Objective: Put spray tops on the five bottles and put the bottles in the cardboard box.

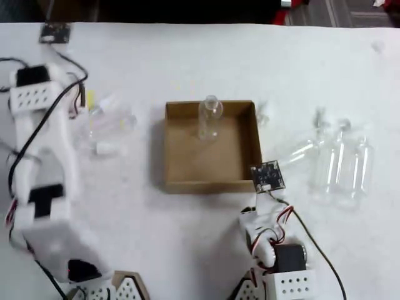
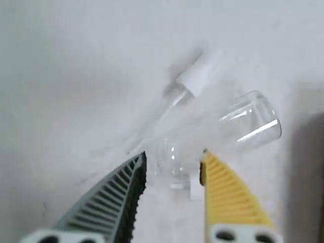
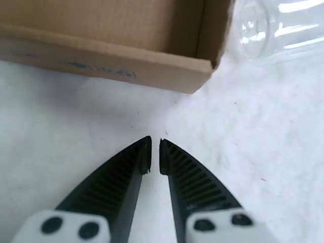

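Observation:
The cardboard box [image 1: 181, 169] lies open at the table's middle with one clear bottle [image 1: 210, 115] upright against its far wall. Several more clear bottles [image 1: 337, 164] lie to its right. Left of the box, a clear bottle [image 2: 250, 119] lies beside a white-collared spray top [image 2: 195, 78] with its tube. My left gripper [image 2: 173, 162] is open just above the table, with a small clear piece [image 2: 172, 169] between its grey and yellow fingers. My right gripper [image 3: 155, 147] is shut and empty, low in front of the box's near right corner [image 3: 200, 76], near a lying bottle [image 3: 268, 25].
The left arm [image 1: 44, 144] stretches along the table's left side, trailing black cables. The right arm's base [image 1: 275, 250] stands at the near edge. A small circuit board [image 1: 55, 32] is mounted on the left arm. White tabletop spreads behind the box.

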Controlling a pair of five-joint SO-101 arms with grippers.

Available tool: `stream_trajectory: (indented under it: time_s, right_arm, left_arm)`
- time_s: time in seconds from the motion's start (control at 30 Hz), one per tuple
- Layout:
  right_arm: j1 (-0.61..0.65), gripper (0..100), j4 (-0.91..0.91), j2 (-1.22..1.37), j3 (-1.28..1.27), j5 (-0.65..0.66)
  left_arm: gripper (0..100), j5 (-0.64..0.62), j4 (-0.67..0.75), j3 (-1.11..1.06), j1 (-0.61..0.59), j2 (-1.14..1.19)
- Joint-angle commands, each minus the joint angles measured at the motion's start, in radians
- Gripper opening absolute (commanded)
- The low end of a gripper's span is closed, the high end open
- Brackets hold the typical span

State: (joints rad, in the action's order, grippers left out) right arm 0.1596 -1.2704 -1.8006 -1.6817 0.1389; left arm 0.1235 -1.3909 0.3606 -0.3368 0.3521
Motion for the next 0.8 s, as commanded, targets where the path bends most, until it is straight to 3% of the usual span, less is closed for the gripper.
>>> stream_trajectory:
  time_s: [0.0, 0.17, 0.43, 0.63, 0.77]
  right_arm:
    - [-0.005, 1.7, -0.002, -0.005, -0.009, 0.009]
    - [-0.005, 1.7, -0.002, -0.005, -0.009, 0.009]
    - [-0.005, 1.7, -0.002, -0.005, -0.009, 0.009]
    - [-0.005, 1.7, -0.002, -0.005, -0.009, 0.009]
    - [-0.005, 1.7, -0.002, -0.005, -0.009, 0.009]
  left_arm:
    - [17, -0.026, 0.008, 0.425, 0.019, 0.263]
    - [17, -0.133, 0.009, 0.760, 0.031, 0.549]
    - [17, -0.137, -0.025, 1.126, 0.045, 0.898]
    - [17, -0.137, -0.123, 1.313, 0.047, 1.047]
    - [17, -0.112, -0.253, 1.298, 0.081, 1.052]
